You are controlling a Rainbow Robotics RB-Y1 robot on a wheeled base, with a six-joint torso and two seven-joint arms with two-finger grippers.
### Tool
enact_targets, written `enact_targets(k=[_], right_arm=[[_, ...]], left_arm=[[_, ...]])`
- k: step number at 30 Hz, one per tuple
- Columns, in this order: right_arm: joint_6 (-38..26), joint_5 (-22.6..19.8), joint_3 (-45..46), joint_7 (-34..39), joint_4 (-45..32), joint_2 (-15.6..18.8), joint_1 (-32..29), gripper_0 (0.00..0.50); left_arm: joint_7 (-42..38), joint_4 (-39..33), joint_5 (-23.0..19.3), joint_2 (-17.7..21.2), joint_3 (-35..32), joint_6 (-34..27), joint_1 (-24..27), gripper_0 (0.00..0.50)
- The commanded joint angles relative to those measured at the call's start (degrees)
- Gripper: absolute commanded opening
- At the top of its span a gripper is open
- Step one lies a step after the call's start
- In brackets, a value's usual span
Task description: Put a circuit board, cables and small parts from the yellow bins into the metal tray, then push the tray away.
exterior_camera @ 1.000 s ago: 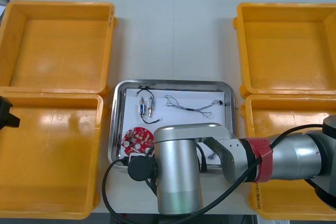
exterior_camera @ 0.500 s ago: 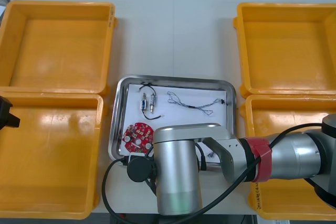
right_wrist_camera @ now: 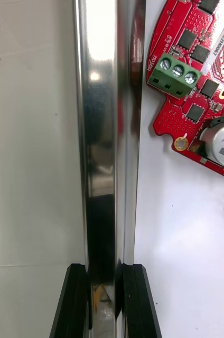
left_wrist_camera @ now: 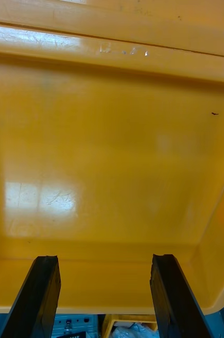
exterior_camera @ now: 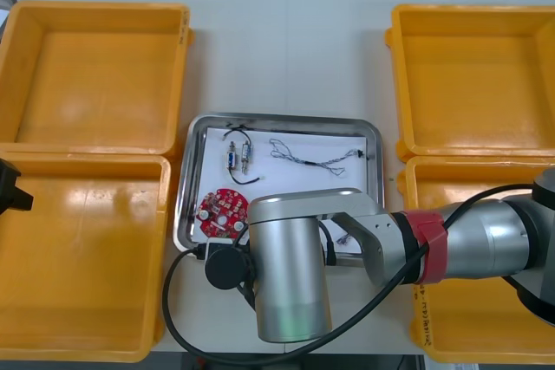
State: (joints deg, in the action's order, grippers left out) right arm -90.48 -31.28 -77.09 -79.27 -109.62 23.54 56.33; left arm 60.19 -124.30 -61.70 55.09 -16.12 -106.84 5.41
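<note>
Metal tray [exterior_camera: 286,118] has slid farther away across the tabletop [exterior_camera: 286,49] than a second ago, with the circuit board [exterior_camera: 223,212], cables [exterior_camera: 312,160] and small metal parts [exterior_camera: 238,160] riding inside. Right gripper [right_wrist_camera: 104,270] is pinching the tray's near rim, so loading looks done and the push is underway. Left gripper [left_wrist_camera: 105,259] is spread, parked over the near left yellow bin [left_wrist_camera: 112,158].

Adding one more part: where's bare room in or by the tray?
Bare table beyond the metal tray, between the far yellow bins; inside, white floor between cable and circuit board. Crowded: near rim, clamped by the right gripper. Left gripper hangs over the near left bin.
</note>
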Motion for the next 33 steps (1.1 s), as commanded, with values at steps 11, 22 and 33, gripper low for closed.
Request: enact_targets(k=[11,22,33], right_arm=[[4.2,-9.1,-0.9,-7.3,2.7,3.7,10.2,0.0],[6.4,-10.6,-0.6,-9.7,8.4,3.7,13.3,0.0],[9.9,-12.7,-0.4,-13.5,13.9,3.4,16.2,0.0]], left_arm=[[4.8,-1.3,0.5,2.3,-1.7,0.4,-1.3,0.5],[4.8,-1.3,0.5,2.3,-1.7,0.4,-1.3,0.5],[4.8,-1.3,0.5,2.3,-1.7,0.4,-1.3,0.5]])
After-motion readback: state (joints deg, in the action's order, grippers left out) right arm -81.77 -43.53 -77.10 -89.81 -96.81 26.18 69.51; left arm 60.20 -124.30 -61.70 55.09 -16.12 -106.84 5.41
